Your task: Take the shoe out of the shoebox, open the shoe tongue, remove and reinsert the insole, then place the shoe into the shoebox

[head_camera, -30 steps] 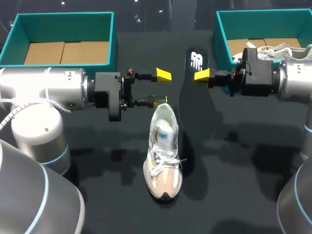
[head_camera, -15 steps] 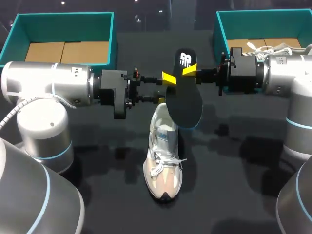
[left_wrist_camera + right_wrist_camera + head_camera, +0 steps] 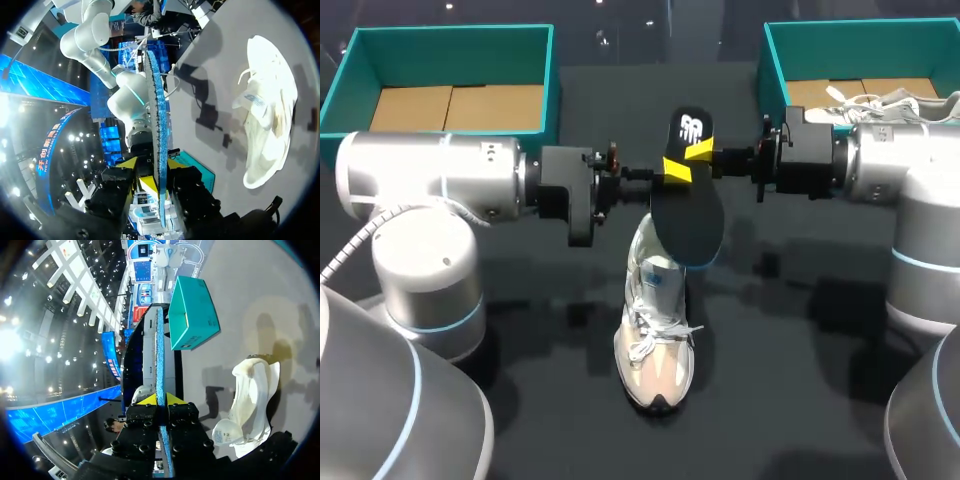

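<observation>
My right gripper [image 3: 703, 152] pinched the insole [image 3: 688, 210] by its logo end, with the yellow tips pressed to both faces. The insole hung over the heel end of the shoe [image 3: 655, 335], nearly level and well above the shoe's opening. It did not touch the shoe. My left gripper [image 3: 670, 172] sat on the other side of the shoe's heel, facing the right one. Its fingers were spread with the insole's edge running between them, close to one finger and clear of the other. The shoe stood upright on the table [image 3: 800, 400], toe toward me. Past the shoe's heel a left box [image 3: 552, 80] and a right box [image 3: 768, 70] stood well apart.
</observation>
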Action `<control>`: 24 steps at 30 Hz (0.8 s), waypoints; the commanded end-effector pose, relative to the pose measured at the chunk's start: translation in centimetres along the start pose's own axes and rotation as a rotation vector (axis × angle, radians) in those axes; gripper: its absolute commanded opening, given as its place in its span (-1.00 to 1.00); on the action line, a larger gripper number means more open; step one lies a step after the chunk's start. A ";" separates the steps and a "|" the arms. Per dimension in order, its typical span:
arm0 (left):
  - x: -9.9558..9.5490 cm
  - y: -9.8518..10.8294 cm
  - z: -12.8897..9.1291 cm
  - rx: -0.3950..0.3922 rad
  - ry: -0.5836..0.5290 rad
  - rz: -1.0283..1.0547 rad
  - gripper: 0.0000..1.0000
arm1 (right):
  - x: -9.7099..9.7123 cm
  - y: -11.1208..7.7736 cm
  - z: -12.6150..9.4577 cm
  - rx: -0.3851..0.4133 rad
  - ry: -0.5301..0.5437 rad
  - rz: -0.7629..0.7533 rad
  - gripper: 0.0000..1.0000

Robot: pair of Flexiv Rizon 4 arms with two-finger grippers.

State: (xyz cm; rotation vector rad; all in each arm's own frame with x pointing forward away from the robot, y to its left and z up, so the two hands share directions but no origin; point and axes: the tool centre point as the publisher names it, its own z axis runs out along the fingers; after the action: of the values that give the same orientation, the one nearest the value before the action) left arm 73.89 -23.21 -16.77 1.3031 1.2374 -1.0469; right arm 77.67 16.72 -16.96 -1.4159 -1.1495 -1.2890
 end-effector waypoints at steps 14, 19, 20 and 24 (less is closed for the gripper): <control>0.2 -0.3 -0.6 -0.016 0.014 0.002 -1.00 | 0.2 -0.3 -0.5 0.004 0.012 -0.027 1.00; 0.0 -0.3 -2.9 -0.025 0.022 -0.035 -1.00 | 0.2 -1.0 -1.9 0.007 0.017 -0.048 1.00; 0.0 -0.3 -3.3 -0.029 0.024 -0.040 -1.00 | 0.2 -1.2 -2.2 0.013 0.017 -0.052 1.00; -0.3 -0.3 -5.0 -0.047 0.035 -0.093 -1.00 | -0.1 -1.6 -3.4 0.024 0.020 -0.057 1.00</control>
State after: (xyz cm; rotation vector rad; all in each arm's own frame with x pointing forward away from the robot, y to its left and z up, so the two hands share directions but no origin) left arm 74.36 -20.61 -16.73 1.2370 1.3350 -1.0622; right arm 76.41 15.22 -16.83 -1.3580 -1.1937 -1.3293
